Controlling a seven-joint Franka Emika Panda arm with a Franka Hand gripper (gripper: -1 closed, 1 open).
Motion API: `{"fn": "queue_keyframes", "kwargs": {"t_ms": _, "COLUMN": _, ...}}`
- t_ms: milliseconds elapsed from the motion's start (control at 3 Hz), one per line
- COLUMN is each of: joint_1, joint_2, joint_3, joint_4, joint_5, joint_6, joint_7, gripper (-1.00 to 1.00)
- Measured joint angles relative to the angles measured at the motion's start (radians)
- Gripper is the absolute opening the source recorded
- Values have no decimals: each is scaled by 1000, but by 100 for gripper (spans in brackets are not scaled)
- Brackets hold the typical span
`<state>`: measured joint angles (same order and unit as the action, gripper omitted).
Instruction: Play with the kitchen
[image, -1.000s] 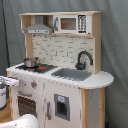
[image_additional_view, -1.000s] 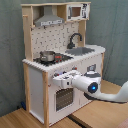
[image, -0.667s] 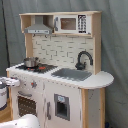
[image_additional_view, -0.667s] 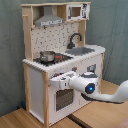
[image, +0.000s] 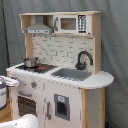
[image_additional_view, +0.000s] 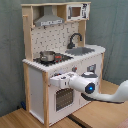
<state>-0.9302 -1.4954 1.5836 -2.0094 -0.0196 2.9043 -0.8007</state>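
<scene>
The kitchen (image: 60, 75) (image_additional_view: 62, 65) stands upright on a wooden floor (image_additional_view: 20, 119) before a grey curtain (image_additional_view: 112, 25), filling most of both exterior views. Up top sit a grey hood (image_additional_view: 50, 21) and a toy microwave (image: 72, 23), with a dotted back panel (image_additional_view: 57, 37) below them. On its worktop (image: 97, 80), a small metal pot (image_additional_view: 47, 56) rests on the red-ringed stove (image_additional_view: 56, 58); in the second exterior view the sink (image_additional_view: 80, 50) lies at about 2 o'clock from the pot, with the black faucet (image_additional_view: 74, 39) arching just behind it.

The white robot arm (image_additional_view: 107, 92) enters from the second exterior view's right at roughly 4 o'clock and reaches to the cabinet front. Its gripper (image_additional_view: 56, 80) sits against the front face just above the oven door (image_additional_view: 62, 97), near the knobs; whether the fingers are apart or together I cannot tell. In the first exterior view the gripper (image: 11, 82) shows at the left edge, at about 10 o'clock from the oven door (image: 26, 106).
</scene>
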Motion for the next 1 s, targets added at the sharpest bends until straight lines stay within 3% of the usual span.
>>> {"fn": "queue_keyframes", "kwargs": {"t_ms": 1000, "joint_1": 0, "joint_2": 13, "joint_3": 4, "joint_4": -2, "joint_5": 5, "joint_6": 0, "joint_7": 328, "gripper": -100}}
